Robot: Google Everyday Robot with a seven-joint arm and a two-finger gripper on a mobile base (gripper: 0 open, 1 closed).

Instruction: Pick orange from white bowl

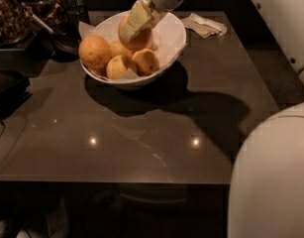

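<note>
The white bowl stands at the back of the dark table and holds several oranges. My gripper reaches down from the top of the view into the bowl and is shut on the pale peach-orange orange, holding it just above the others. One cream finger pad lies across its front; the other finger is hidden behind it. A large golden orange sits at the bowl's left, and smaller ones lie in front.
A crumpled paper napkin lies behind the bowl to the right. Dark containers and a black tray crowd the left edge. My white body fills the lower right. The brown tabletop stretches in front of the bowl.
</note>
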